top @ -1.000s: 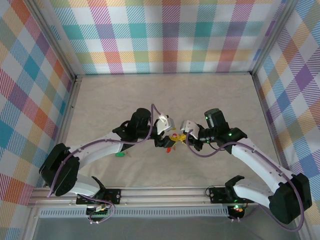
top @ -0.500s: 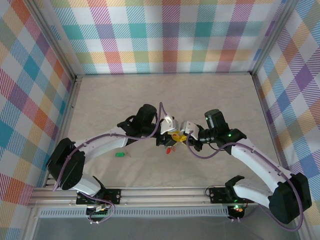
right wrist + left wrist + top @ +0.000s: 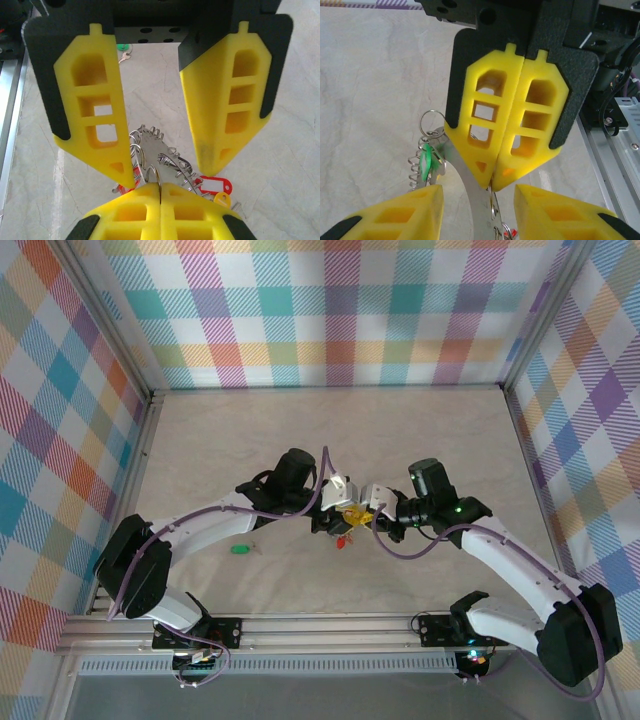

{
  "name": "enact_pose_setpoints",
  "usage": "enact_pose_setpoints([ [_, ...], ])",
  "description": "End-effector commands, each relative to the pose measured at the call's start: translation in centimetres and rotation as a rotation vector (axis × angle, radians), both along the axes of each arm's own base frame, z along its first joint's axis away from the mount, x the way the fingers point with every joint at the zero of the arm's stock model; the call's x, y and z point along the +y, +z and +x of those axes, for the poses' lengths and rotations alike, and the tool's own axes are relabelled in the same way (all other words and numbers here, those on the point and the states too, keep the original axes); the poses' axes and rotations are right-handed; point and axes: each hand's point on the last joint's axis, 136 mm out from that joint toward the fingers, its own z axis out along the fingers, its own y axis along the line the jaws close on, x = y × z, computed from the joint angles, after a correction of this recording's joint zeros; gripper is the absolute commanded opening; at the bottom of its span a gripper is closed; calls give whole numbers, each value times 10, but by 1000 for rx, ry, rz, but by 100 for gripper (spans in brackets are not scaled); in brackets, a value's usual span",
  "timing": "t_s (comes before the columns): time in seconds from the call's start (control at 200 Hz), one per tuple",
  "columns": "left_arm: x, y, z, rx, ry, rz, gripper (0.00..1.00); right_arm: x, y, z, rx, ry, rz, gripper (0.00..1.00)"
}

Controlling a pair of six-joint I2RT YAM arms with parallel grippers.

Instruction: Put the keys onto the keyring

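Note:
The keyring (image 3: 157, 150) is a grey metal piece fringed with wire loops, hanging above the table mid-scene (image 3: 345, 525). My right gripper (image 3: 160, 186) is shut on a small loop at its edge; its closed tips (image 3: 492, 184) face the left wrist camera. My left gripper (image 3: 479, 192) straddles the keyring (image 3: 480, 210), its fingers still part open around it. On the ring hang a green-tagged key (image 3: 425, 162), a red tag (image 3: 212, 186) and a yellow tag (image 3: 223, 199). Another green-tagged key (image 3: 240, 548) lies loose on the table, left of the grippers.
Both arms meet at the middle of the beige table (image 3: 200, 450). Plaid walls (image 3: 330, 310) close off the back and sides. An aluminium rail (image 3: 330, 625) runs along the near edge.
My left arm has swung right toward the right gripper, and its fingers have narrowed around the keyring. The right gripper and the loose green key have stayed put.

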Motion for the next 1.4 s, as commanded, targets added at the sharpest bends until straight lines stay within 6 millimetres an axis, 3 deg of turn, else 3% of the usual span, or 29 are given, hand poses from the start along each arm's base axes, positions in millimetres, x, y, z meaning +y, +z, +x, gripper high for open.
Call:
enact_pose_setpoints([
  [0.0,0,0,-11,-3,-44,6,42,8,16,2,-51,50,48,0],
  [0.215,-2,-1,-6,-10,-29,15,41,7,15,1,-50,52,48,0],
  [0.31,-1,-5,-7,-2,-34,20,33,7,17,1,-56,51,52,0],
  [0.74,-2,-14,-10,35,-46,34,36,7,19,-2,-80,62,66,0],
  [0.925,-4,-7,-9,23,-46,17,24,6,16,-4,-73,65,60,0],
  [1.08,-8,10,-11,29,-71,-16,5,5,14,-4,-70,59,50,0],
  [1.125,-8,13,-11,26,-70,-19,3,4,14,-2,-69,48,46,0],
  [1.185,-8,17,-9,25,-53,-16,3,2,16,0,-72,28,40,17],
  [1.22,-8,20,-6,25,-34,-16,3,1,17,0,-68,15,36,23],
  [1.395,-8,41,6,50,66,-41,0,-8,29,-7,-75,-51,70,31],
])
